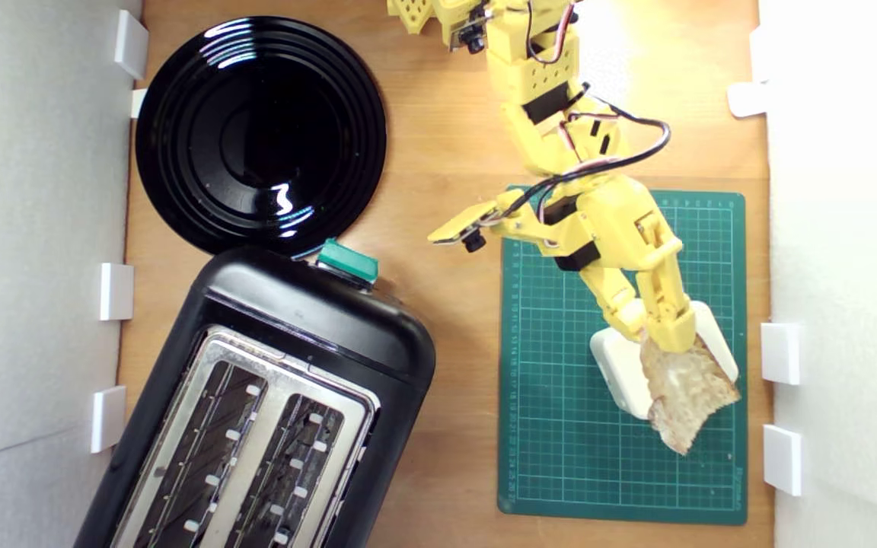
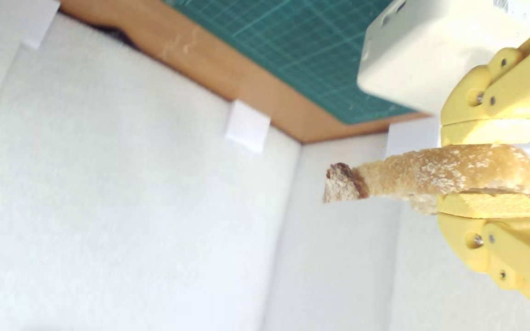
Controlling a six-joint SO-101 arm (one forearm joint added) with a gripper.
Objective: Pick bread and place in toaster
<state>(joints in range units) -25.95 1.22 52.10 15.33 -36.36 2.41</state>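
Observation:
My yellow gripper (image 1: 665, 335) is shut on the bread (image 1: 688, 397), a wedge-shaped half-slice with pale crumb and brown crust. I hold it above the cream block (image 1: 615, 364) on the green cutting mat (image 1: 560, 426), at the exterior view's right. In the wrist view the bread (image 2: 430, 174) is pinched edge-on between both yellow fingers (image 2: 490, 205), its crust tip sticking out past them. The black toaster (image 1: 271, 396) with its silver slotted top and teal lever knob (image 1: 347, 261) lies at the exterior view's lower left, well apart from the gripper.
A round black plate (image 1: 259, 133) sits beside the toaster's knob end. White foam walls (image 1: 849, 228) with white clips (image 1: 779, 352) close in both sides; the wall (image 2: 108, 207) fills the wrist view near the bread. Bare wooden tabletop (image 1: 454, 320) separates mat and toaster.

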